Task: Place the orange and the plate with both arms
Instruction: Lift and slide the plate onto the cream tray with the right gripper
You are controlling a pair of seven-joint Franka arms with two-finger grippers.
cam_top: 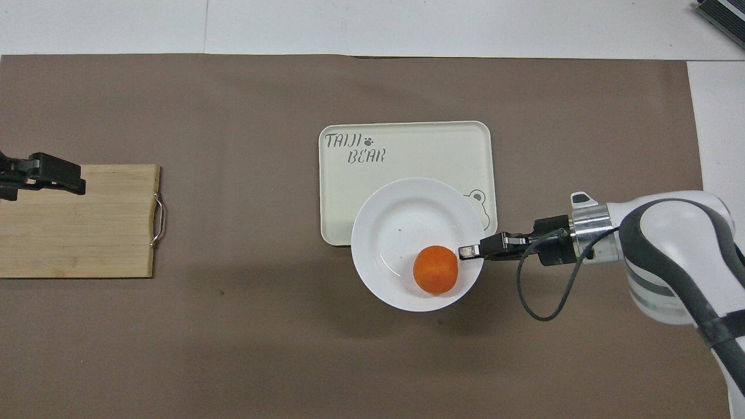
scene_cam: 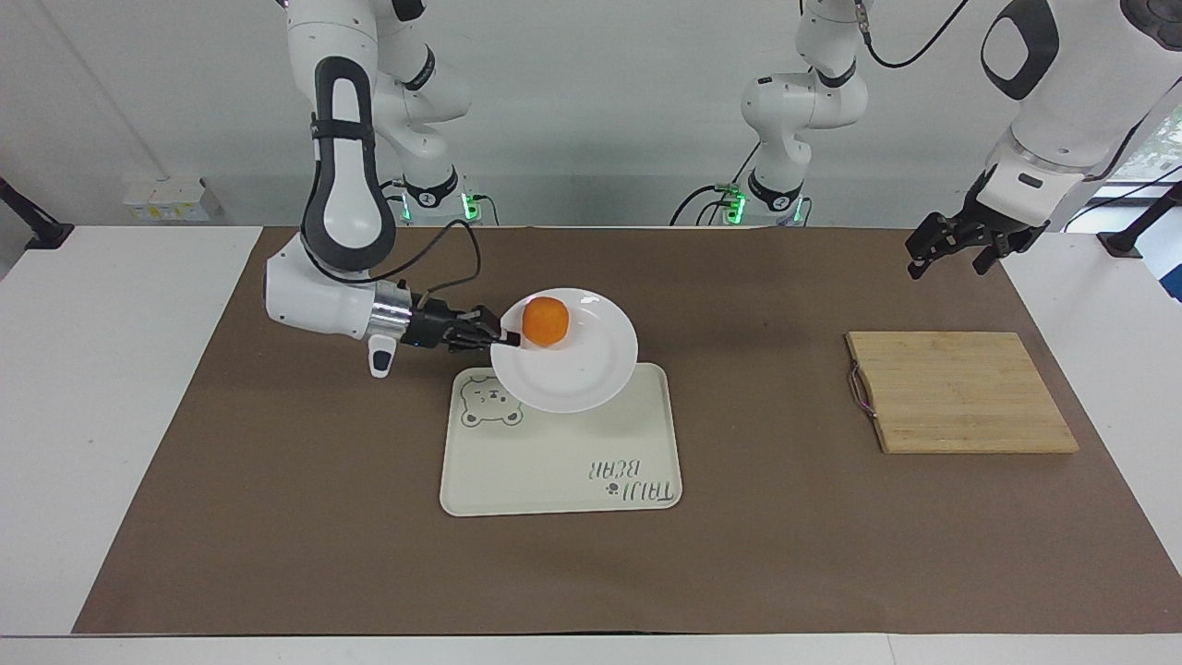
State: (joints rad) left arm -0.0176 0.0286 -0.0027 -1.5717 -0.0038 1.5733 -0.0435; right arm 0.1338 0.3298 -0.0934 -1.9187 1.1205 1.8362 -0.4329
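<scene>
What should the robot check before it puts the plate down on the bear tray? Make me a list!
1. Right tool pinching the plate by its rim: ok, shut on the rim.
2. Orange riding on the plate: ok, though it sits close to the gripped edge.
3. Plate level: cannot tell, it looks slightly tipped.
4. Plate over the bear tray: not ok yet, only partly over the edge nearest the robots.
5. Landing spot on the tray free: ok, nothing lies on it.
6. Left tool out of the way: ok, open and waiting up near the cutting board.
</scene>
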